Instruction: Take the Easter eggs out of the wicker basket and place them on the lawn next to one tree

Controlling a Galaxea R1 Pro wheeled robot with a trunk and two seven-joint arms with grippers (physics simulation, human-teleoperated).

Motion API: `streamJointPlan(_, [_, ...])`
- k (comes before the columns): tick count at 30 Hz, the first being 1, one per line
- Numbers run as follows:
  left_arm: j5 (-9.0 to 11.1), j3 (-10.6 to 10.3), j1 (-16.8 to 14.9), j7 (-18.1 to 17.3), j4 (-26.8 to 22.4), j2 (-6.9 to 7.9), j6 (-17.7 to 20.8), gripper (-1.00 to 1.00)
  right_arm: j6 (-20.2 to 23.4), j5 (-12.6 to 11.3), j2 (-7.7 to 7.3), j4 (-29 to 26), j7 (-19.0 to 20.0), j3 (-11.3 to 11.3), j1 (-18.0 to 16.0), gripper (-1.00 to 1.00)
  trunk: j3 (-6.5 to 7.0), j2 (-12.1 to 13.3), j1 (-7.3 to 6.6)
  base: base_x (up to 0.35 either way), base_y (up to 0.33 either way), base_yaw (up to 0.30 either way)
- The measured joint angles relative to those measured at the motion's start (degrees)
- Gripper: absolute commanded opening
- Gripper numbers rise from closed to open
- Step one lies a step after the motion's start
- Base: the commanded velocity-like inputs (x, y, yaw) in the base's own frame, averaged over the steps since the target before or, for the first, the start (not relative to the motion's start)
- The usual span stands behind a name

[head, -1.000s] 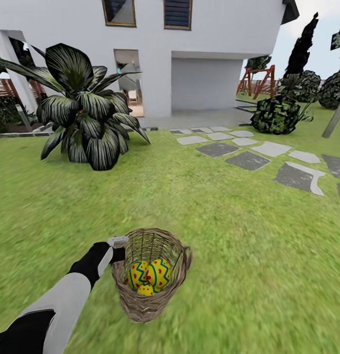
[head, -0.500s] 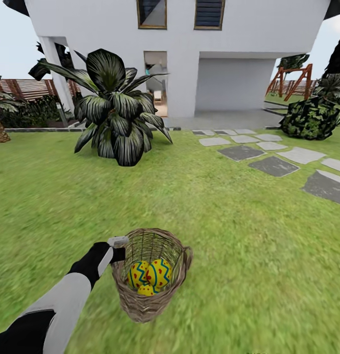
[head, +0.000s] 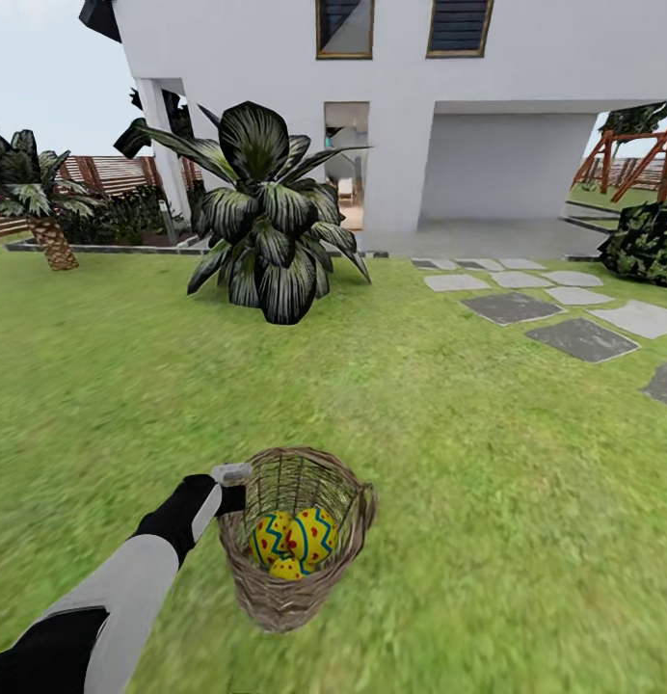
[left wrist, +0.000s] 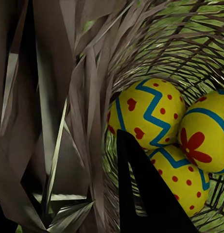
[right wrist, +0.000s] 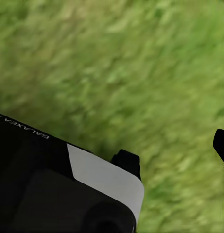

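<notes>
The brown wicker basket [head: 293, 535] hangs just above the lawn [head: 468, 434], carried by my left gripper [head: 233, 488], which is shut on its rim. All three yellow Easter eggs [head: 291, 540] with blue zigzags and red dots lie in the basket's bottom. In the left wrist view the eggs [left wrist: 146, 114] rest beside one dark finger [left wrist: 141, 194] that reaches inside the woven wall [left wrist: 87, 111]. My right gripper [right wrist: 172, 150] hangs open over blurred grass [right wrist: 141, 73], holding nothing. The thick pale-trunked tree is out of view.
A large dark-leaved plant [head: 271, 226] stands ahead on the grass before the white house [head: 526, 77]. Stepping stones [head: 565, 337] run to the right toward a dark bush [head: 652, 241]. A small palm [head: 44, 207] and slat fence [head: 112, 173] are at far left.
The whole picture has slid right, so the camera has turned left; a palm and fence came into view. The basket and left arm keep their place in the picture.
</notes>
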Motion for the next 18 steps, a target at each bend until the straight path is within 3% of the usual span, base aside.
streamJointPlan(18, [0.0, 0.0, 0.0, 0.0, 0.0, -0.05, -0.1, -1.00, 0.0, 0.0, 0.00, 0.0, 0.0, 0.0, 0.0, 1.00, 3.23, 7.2, -3.96, 0.000, 0.000, 0.292])
